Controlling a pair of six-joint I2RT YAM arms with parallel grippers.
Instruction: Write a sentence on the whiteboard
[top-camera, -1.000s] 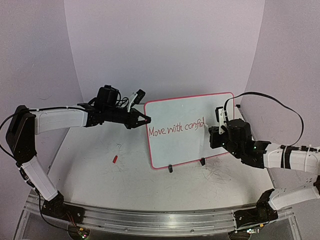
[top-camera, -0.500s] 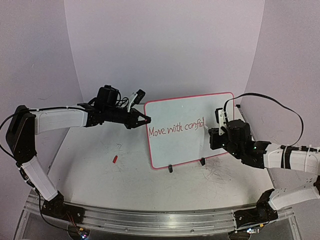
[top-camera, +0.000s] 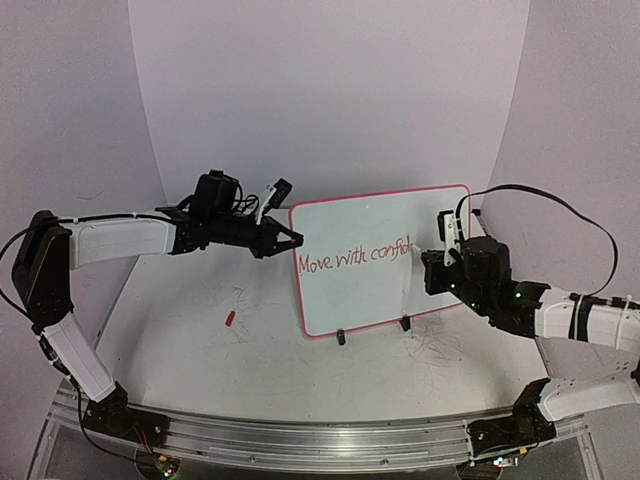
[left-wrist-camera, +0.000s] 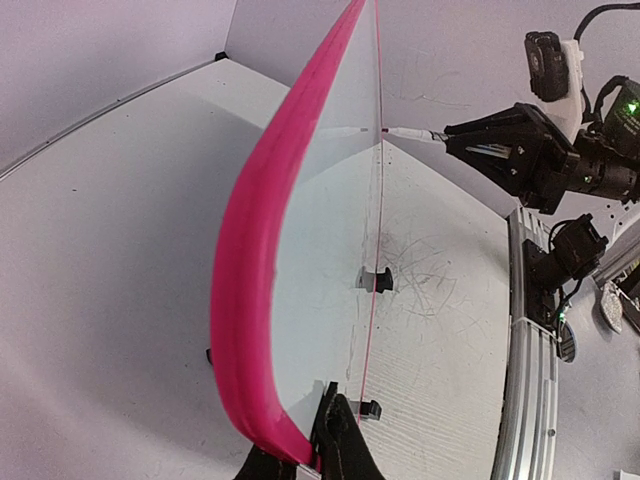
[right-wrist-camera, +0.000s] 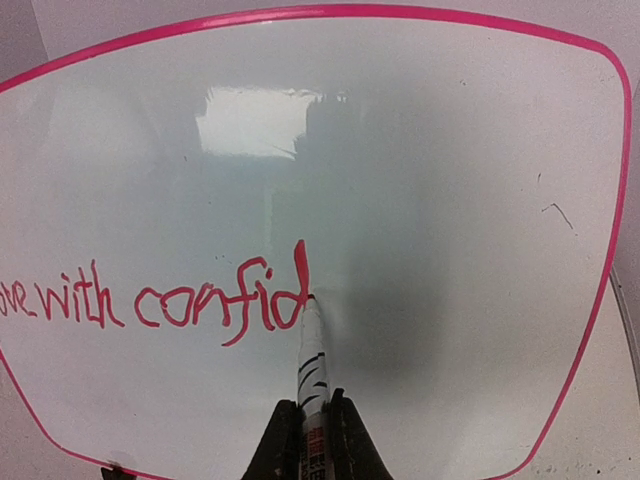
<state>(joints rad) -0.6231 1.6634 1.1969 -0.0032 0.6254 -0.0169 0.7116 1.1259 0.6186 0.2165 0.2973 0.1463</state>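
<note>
From the left side the left arm reaches across the table (top-camera: 190, 350), and the left gripper (top-camera: 291, 240) has its two fingers pressed together on the left rim of the whiteboard (top-camera: 365, 305), high on that edge. In the left wrist view the same fingers pinch the pink rim from both faces. Below this arm, a small red piece (top-camera: 229, 319) lies alone on the table, well apart from the board.

The whiteboard stands upright near the middle of the table, a little to the right of centre. It rests on two black clip feet (top-camera: 341, 336) along its lower edge. The sentence (top-camera: 352, 260) runs in red across the middle of the board and reads "Move with confid".

At the end of the last letter, the tip of a marker (right-wrist-camera: 311, 355) touches the board. The right gripper (right-wrist-camera: 312, 432) is closed tight around the marker body and points straight at the board face. On the table in front of the right arm there are grey scribbles (top-camera: 440, 350)
</note>
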